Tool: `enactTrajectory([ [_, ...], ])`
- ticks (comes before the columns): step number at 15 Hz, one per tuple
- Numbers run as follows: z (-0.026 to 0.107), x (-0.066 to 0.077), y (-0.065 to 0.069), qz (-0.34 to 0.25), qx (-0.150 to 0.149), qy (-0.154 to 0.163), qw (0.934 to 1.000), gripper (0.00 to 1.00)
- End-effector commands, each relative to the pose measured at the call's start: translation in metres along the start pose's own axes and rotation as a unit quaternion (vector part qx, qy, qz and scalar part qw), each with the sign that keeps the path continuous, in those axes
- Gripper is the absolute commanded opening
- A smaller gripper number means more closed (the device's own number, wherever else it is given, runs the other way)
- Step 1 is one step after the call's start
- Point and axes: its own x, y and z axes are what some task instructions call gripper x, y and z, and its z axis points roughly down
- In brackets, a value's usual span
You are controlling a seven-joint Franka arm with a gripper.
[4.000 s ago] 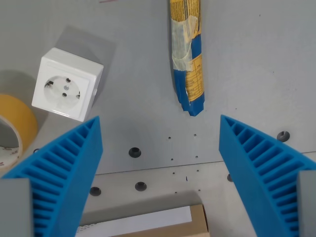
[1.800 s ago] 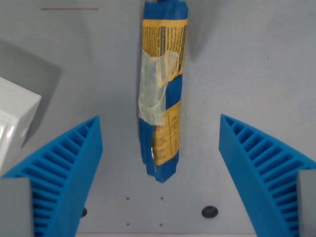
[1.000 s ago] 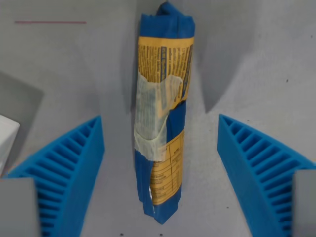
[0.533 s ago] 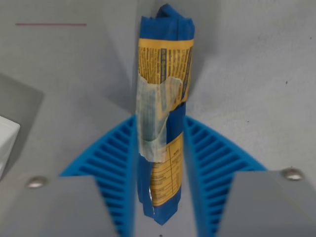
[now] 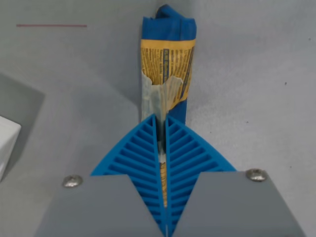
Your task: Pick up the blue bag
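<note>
Light was even and fairly bright, without glare. A soft grey shadow lay on the table (image 5: 74,113) toward nine o'clock. Focus stayed reasonably sharp.

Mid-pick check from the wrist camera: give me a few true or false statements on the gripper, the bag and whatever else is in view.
1. The gripper is shut on the blue bag. True.
2. The bag lies across the picture from side to side. False: it runs from top to bottom, its far end at the top.
3. Pale tape is stuck over the bag's yellow label. True.
4. A white object shows at the wrist view's right edge. False: it is at the left edge.
5. The fingers are red. False: they are blue and ribbed.
</note>
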Motion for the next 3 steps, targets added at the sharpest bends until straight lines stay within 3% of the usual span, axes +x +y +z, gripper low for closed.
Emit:
enactTrajectory([
  [1,-0.022,-0.018,0.000,-0.005,0.010,0.043,0.9990,0.00],
  [3,-0.032,-0.017,0.001,-0.005,0.010,0.038,0.9992,0.00],
])
